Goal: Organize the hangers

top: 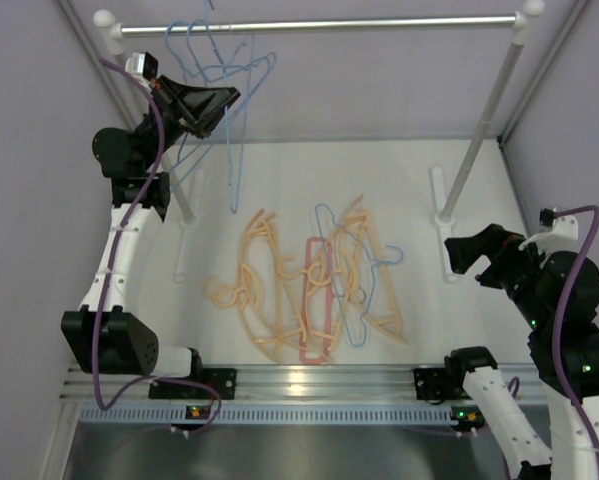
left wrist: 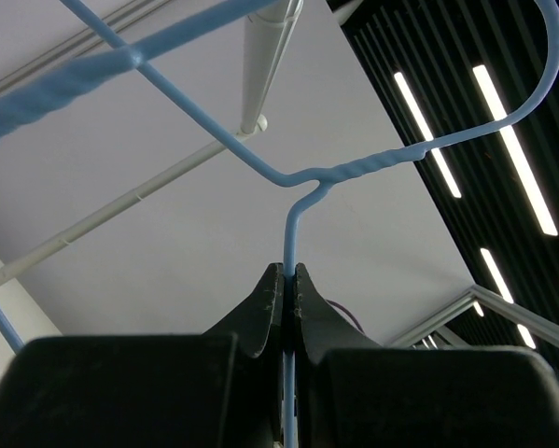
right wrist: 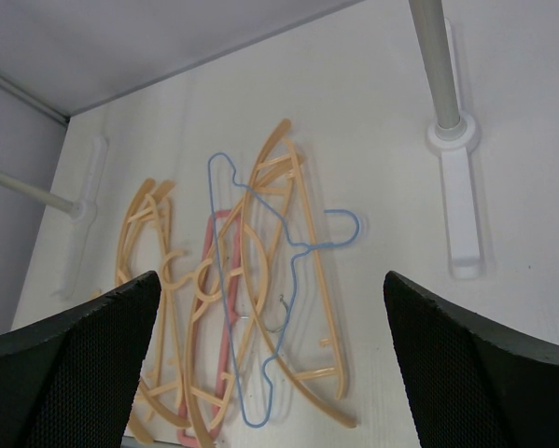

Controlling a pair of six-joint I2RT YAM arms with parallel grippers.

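Top external view: hangers heaped mid-counter, left arm high up by the rail at 11 o'clock.

Nearest, at 4 o'clock, the right end effector [right wrist: 270,280] hangs released. The right wrist view shows its fingers [right wrist: 92,359] spread wide, and the heap below on the white counter [top: 449,330]. In that heap, peach-orange hangers [top: 264,290] overlap a pink-red hanger [top: 317,352], and a loose blue wire hanger [top: 371,268] lies across them. Farther off, at 10 o'clock, the left end effector [top: 207,104] sits among the hung blue hangers [top: 229,70] on the silver rail [top: 379,22]. The overhead camera hides its grip. The left wrist view shows the jaws clenched on the stem of a held blue hanger [left wrist: 354,168], just below its twisted neck, with the hook curving off toward 1 o'clock.
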